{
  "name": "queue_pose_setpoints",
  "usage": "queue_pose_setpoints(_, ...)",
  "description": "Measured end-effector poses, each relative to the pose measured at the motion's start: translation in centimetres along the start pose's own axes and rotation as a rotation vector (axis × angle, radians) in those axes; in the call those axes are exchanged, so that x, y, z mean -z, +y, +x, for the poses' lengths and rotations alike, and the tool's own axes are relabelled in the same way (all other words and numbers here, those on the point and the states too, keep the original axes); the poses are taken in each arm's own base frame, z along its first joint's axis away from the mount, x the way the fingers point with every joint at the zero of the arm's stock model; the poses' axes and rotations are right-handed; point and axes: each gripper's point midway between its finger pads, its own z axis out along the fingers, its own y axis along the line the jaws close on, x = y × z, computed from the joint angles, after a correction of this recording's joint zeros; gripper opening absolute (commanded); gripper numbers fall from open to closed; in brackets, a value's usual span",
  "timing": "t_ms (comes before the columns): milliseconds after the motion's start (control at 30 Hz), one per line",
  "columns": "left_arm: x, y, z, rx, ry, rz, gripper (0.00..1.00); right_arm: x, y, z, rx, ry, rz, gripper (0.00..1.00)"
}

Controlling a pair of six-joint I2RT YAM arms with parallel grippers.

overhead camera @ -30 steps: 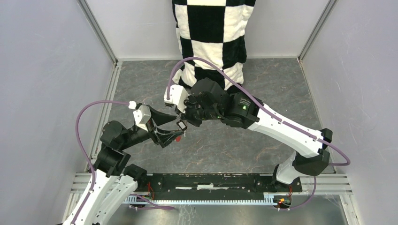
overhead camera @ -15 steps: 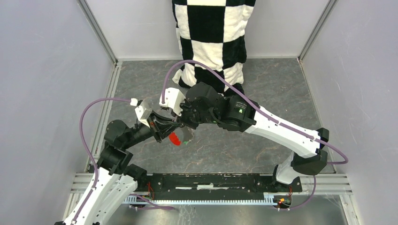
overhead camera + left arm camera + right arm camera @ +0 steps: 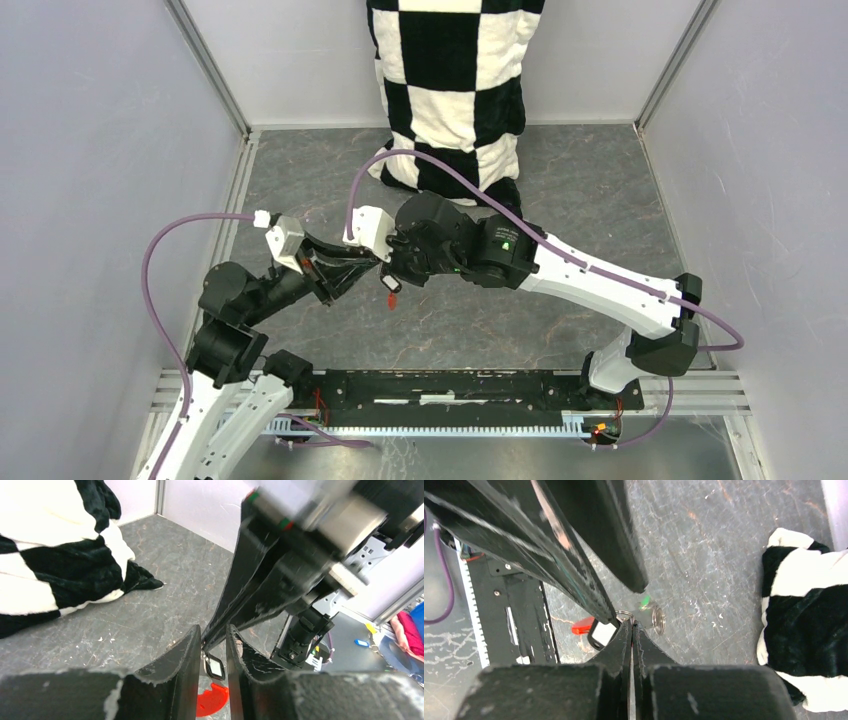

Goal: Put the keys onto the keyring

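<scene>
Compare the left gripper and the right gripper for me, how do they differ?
The left gripper stands slightly open; the right gripper is pressed shut. The right gripper pinches the keyring, its red tag dangling; the left gripper shows no clear hold on anything. Both meet tip to tip above the table.

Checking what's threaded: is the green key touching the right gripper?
Apart. Right wrist view shows a gap between green key and tips of shut right gripper.

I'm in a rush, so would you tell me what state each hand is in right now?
Left hand: slightly open, no grip visible.
Right hand: closed on the thin silvery metal keyring with its red plastic tag.
</scene>
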Motion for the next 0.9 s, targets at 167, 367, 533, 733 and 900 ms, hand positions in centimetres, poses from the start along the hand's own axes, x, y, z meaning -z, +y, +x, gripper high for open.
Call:
queue_pose_setpoints(167,0.2,-0.2,-0.7,-0.004,-0.008,-0.009,0.27,-0.6,0.9,1.8,0.015,0.038,-0.038,0.0)
queue_pose_setpoints(367,0.6,0.2,1.0,0.027,0.06,-0.029,0.45,0.3,1.2,1.5,0.015,0.005,-0.056,0.0)
queue_pose_setpoints(533,1.3,0.0,2.1,0.034,0.089,-0.031,0.54,0.9,1.3,0.5,0.014,-0.038,-0.062,0.0)
queue_pose_setpoints(733,1.3,0.0,2.7,0.065,0.098,-0.032,0.52,0.9,1.7,0.3,0.015,-0.048,-0.084,0.0)
queue_pose_setpoints(900,0.9,-0.1,2.9,0.076,0.107,-0.017,0.48,0.9,1.9,0.2,0.015,-0.051,-0.096,0.0)
